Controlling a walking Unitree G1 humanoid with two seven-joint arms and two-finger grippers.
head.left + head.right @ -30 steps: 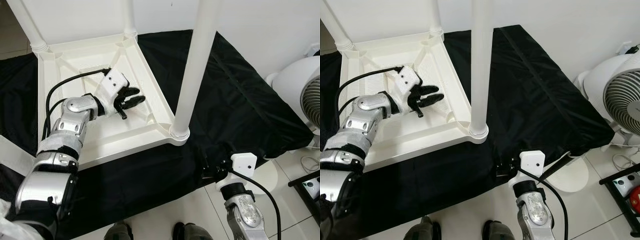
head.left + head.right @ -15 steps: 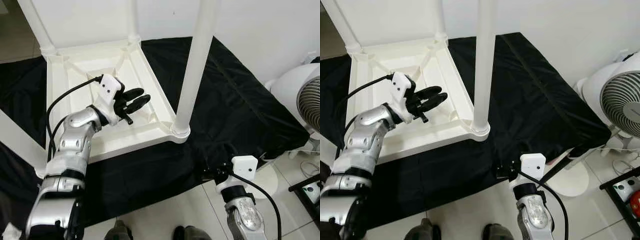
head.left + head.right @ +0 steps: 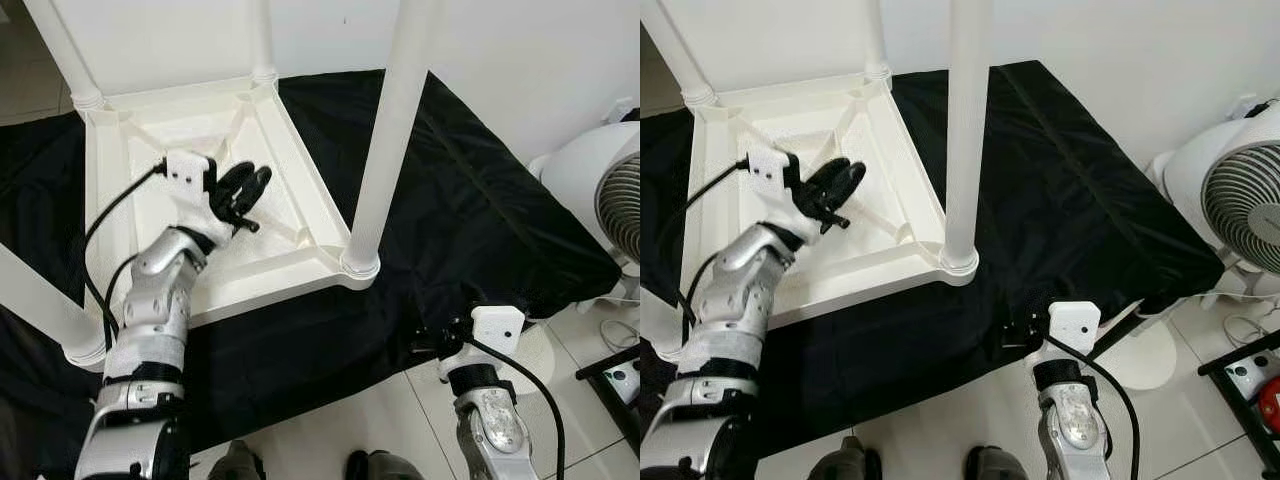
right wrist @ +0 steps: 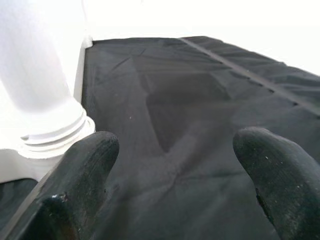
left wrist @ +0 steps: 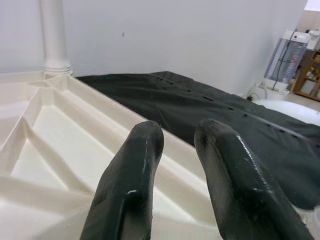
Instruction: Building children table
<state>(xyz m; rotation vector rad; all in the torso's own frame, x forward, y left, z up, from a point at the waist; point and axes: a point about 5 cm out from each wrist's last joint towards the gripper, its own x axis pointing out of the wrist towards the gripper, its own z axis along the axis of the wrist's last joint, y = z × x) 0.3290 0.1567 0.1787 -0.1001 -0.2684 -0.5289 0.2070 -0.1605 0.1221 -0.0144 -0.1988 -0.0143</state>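
An upturned white plastic children's table is lying on a black cloth spread over a worktop, its ribbed underside facing up and its white cylindrical legs already seated in the corner sockets: the near-right leg is rising at 2 o'clock from the left end effector, another leg is standing at the far corner at 12 o'clock, one more at 10 o'clock, and a fourth at 8 o'clock. The left end effector is hovering above the underside ribs with its two black fingers a little parted, grasping nothing. The right end effector is hanging low by the cloth's near edge, at 4 o'clock from the near-right leg's socket, fingers spread wide and released. A white round fan is standing at 3 o'clock, well apart from the table. The likely hazard: the left arm is working between upright legs, so a sideways swing could knock one and loosen it in its socket, or shove the light table across the slippery cloth; its loose black cable might also snag a rib. No brand, label or writing is legible anywhere.
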